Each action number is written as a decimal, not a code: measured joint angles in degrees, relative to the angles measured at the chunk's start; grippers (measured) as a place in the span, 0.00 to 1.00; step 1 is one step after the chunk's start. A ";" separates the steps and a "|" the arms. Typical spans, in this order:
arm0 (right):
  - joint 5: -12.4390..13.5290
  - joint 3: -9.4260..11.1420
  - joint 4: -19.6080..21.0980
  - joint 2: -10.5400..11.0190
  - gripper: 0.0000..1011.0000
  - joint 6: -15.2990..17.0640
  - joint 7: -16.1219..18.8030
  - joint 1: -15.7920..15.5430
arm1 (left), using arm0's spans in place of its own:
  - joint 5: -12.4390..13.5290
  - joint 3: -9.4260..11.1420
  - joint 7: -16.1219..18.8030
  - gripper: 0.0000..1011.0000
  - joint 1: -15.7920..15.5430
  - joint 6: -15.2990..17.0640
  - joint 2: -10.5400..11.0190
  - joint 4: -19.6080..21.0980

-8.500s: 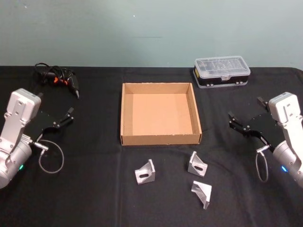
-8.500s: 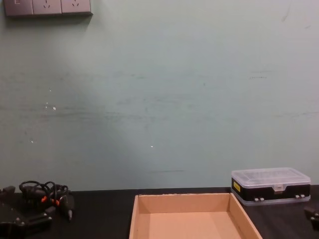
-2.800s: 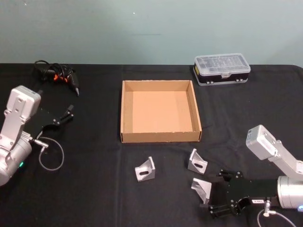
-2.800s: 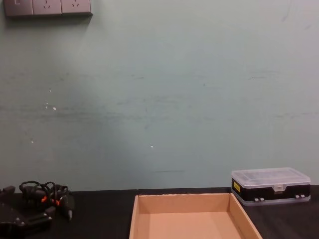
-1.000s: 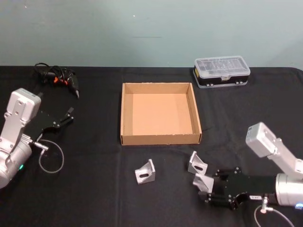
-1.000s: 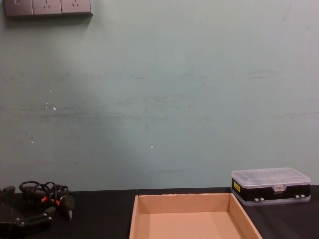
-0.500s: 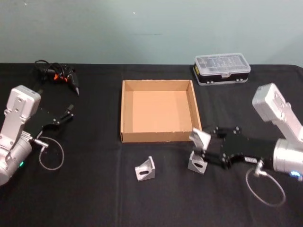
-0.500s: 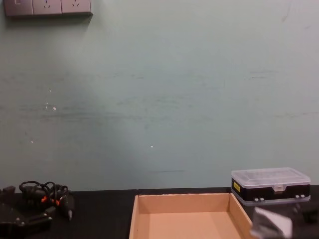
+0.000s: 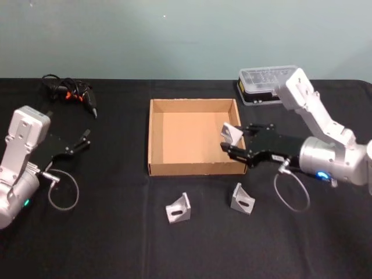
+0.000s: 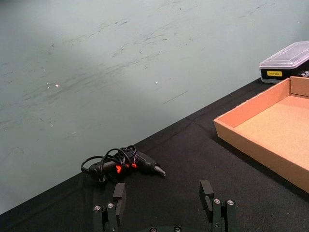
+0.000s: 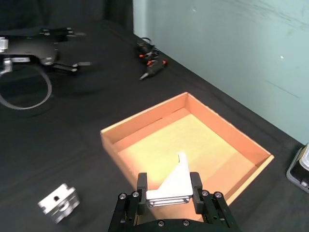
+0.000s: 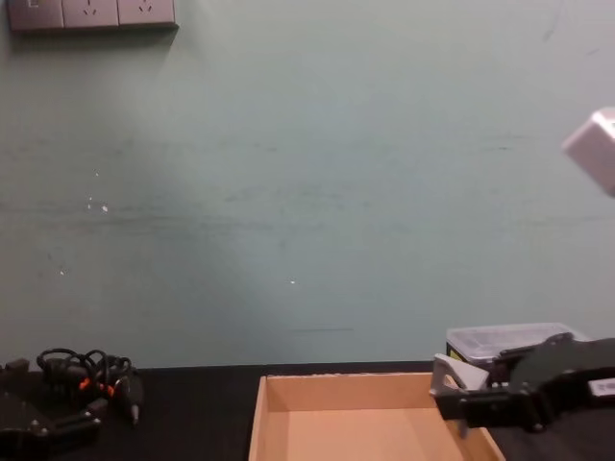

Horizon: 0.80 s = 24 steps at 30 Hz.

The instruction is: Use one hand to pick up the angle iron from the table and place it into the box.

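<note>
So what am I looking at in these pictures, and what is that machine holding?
It is a robot with two arms, photographed by its own cameras: one on its head looking down, one on its chest looking across, one on each wrist. On the black table stand a cardboard box, two loose angle irons, a small plastic case and a corded tool. The right gripper holds a third angle iron over the box's right side. The left gripper rests open at the table's left.

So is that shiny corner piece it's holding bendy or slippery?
Probably stiff: the angle iron shows straight sides in the right gripper. Smooth metal, so maybe slippery. Flat faces suggest it won't roll in the box. Left gripper sits parked.
</note>
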<state>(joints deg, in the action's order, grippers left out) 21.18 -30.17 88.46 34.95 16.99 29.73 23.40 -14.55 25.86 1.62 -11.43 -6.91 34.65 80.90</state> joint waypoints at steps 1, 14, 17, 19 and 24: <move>-0.22 -0.16 -0.75 -0.57 0.53 0.17 -0.13 0.49 | 0.00 0.00 0.00 0.99 0.00 0.00 0.00 0.00; -3.70 -2.49 -11.90 -7.46 0.53 1.37 0.06 7.24 | 0.00 0.00 0.00 0.99 0.00 0.00 0.00 0.00; -4.67 -3.07 -14.32 -8.59 0.53 1.67 0.31 8.55 | 0.00 0.00 0.00 0.99 0.00 0.00 0.00 0.00; -5.12 -3.33 -15.38 -9.14 0.53 1.76 0.44 9.09 | 0.00 0.00 0.00 0.99 0.00 0.00 0.00 0.00; -6.82 -3.88 -19.17 -10.90 0.53 1.78 0.70 10.55 | 0.00 0.00 0.00 0.99 0.00 0.00 0.00 0.00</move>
<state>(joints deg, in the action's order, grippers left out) 14.36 -34.05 69.29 24.05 18.77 30.43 33.96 -14.55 25.86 1.62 -11.43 -6.91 34.64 80.90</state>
